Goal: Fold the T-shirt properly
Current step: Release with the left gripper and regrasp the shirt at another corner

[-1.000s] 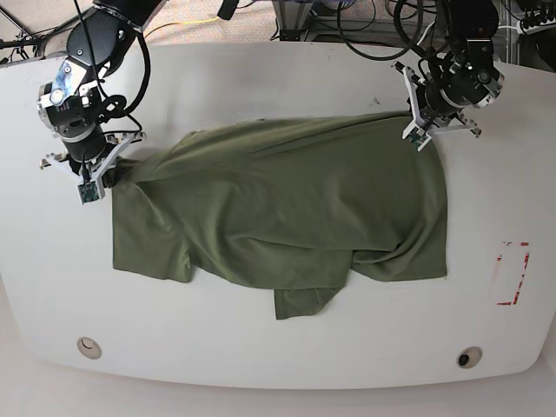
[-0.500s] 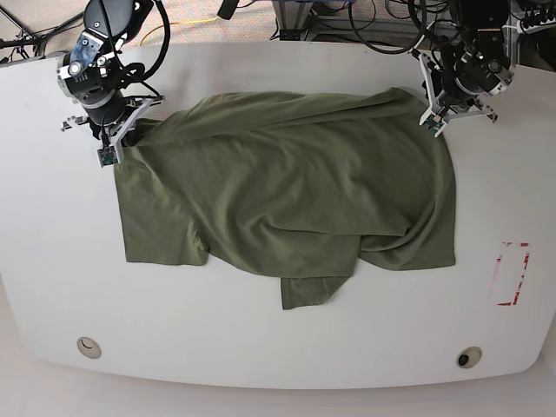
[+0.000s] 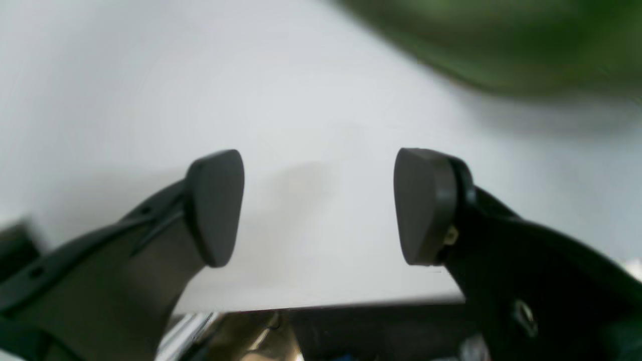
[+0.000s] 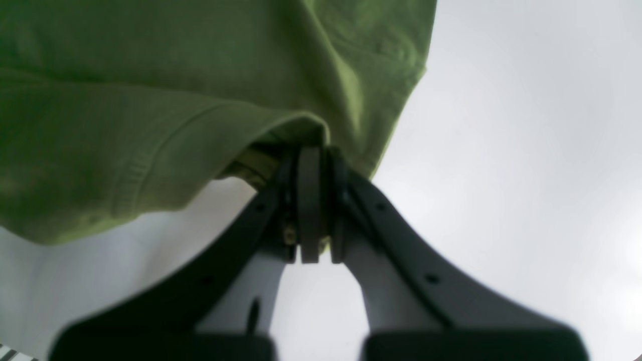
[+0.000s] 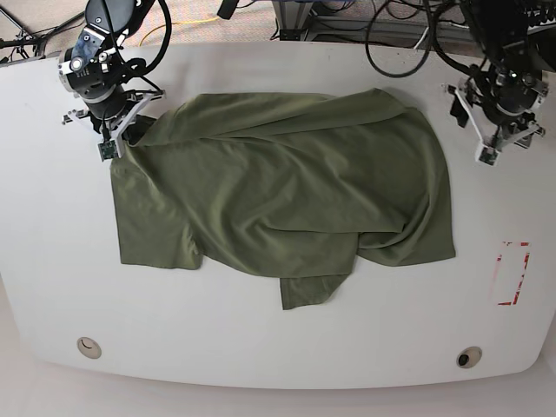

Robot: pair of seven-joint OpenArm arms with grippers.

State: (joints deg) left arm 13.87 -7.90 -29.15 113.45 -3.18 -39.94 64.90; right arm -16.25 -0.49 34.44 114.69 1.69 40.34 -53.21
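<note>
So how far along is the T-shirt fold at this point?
Early. The olive-green thin cloth T-shirt lies spread and wrinkled on the white table, with only a loose layer draped across its lower part, no neat fold. In hand: the right gripper is shut on a cloth edge, while the left gripper is open and empty over bare table. Left: flattening and all proper folds.

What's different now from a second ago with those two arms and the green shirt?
The left gripper let go of the T-shirt and pulled away toward the table's edge, jaws now apart. The right gripper carried its corner toward the far edge and stays clamped on it. The shirt remains spread out.
</note>
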